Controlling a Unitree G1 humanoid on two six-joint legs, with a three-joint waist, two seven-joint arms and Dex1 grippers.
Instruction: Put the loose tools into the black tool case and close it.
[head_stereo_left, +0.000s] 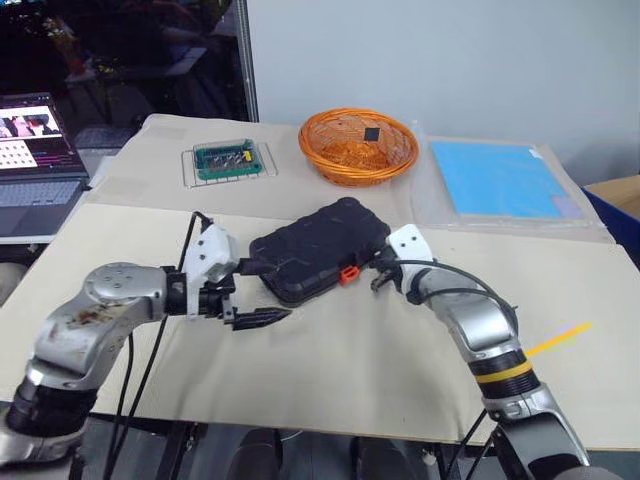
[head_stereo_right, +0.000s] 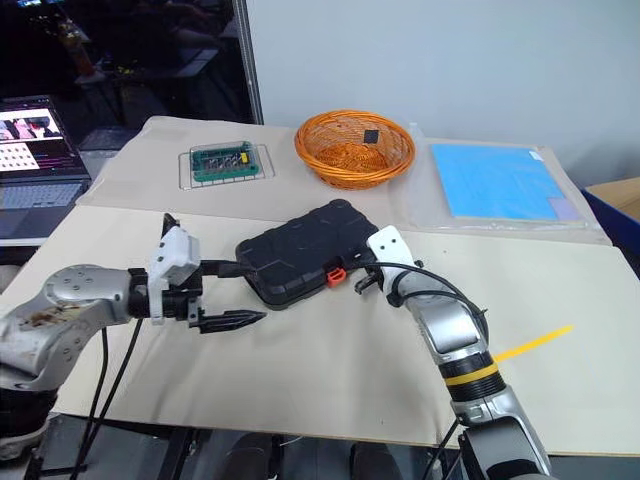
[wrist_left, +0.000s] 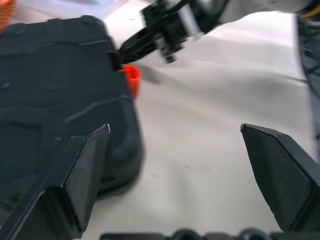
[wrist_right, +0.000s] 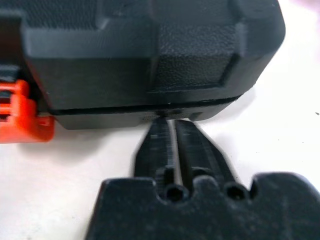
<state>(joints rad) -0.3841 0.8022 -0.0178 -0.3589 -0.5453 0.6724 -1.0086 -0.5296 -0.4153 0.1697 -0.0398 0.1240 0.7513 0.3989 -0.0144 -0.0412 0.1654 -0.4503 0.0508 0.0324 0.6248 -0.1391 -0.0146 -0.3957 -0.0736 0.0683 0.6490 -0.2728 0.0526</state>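
The black tool case (head_stereo_left: 318, 250) lies shut on the bench (head_stereo_left: 350, 360), its long axis running diagonally, one end toward the orange wicker basket (head_stereo_left: 358, 146) and the other toward the left arm. Its orange latch (head_stereo_left: 348, 273) sits on the long edge facing the robot.

The right end effector (wrist_right: 169, 127) is the nearer one: it points at the case's front edge, just to the side of the latch away from the left arm. Its fingers look pressed almost together, with only a thin slit between them, and the tips sit right at the seam between lid and base. It holds nothing. Whether the tips actually touch the seam I cannot tell.

The left end effector (head_stereo_left: 262, 318) hovers beside the case's near end, fingers spread wide and empty, with the case to one side of its reach rather than between the fingers.

The right wrist view shows the seam and the tips at it, which the head views cannot resolve. The head views alone give the case's diagonal lie and both arms flanking it. By my reading, the next move depends on the right tips meeting that seam or the latch.
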